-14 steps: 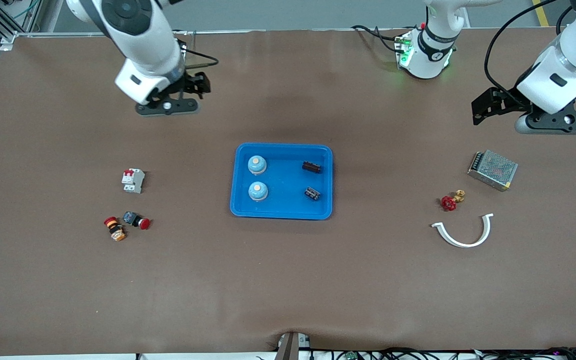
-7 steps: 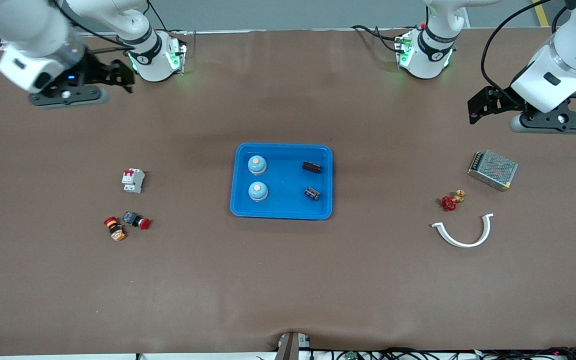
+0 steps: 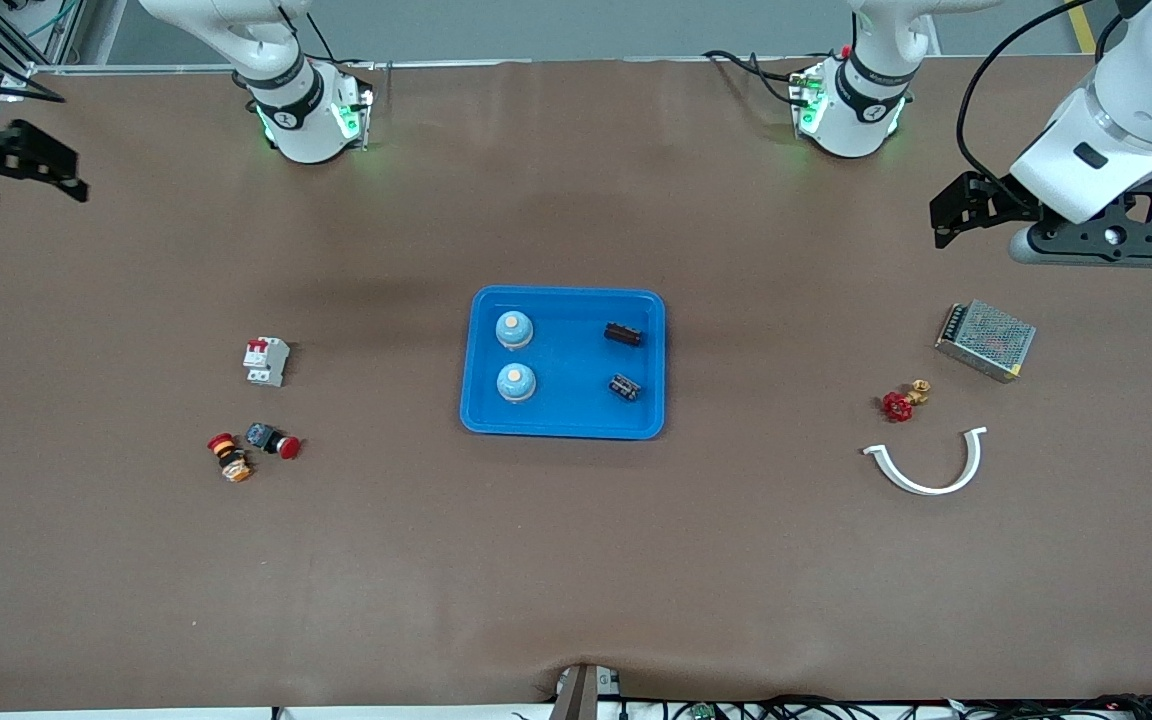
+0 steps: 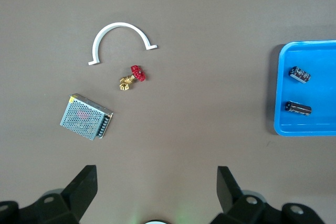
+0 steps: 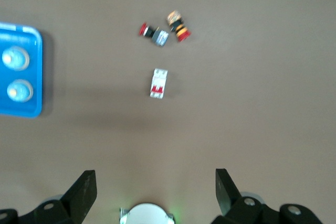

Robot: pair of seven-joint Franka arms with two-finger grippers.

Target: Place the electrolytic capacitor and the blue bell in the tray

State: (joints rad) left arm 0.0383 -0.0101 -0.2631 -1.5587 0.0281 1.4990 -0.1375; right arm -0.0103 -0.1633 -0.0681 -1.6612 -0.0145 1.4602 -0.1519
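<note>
Both sets of jaws are standing wide and holding nothing. The left gripper [image 3: 948, 215] is hanging over bare table at the left arm's end, above the metal power supply [image 3: 985, 340]. The right gripper [image 3: 21, 165] is sitting out at the table edge at the right arm's end.

The tray [image 3: 563, 430] is sitting mid-table and already carrying two blue bells [image 3: 514, 329] and two electrolytic capacitors [image 3: 622, 334], bells toward the right arm's end, capacitors toward the left arm's.

The task is looking done to me. Risks from here: an arm sweeping low on its way home and clipping the tray rim, or someone going after the red valve [image 3: 898, 404], circuit breaker [image 3: 266, 360] or push buttons [image 3: 254, 447] as if they were targets.
</note>
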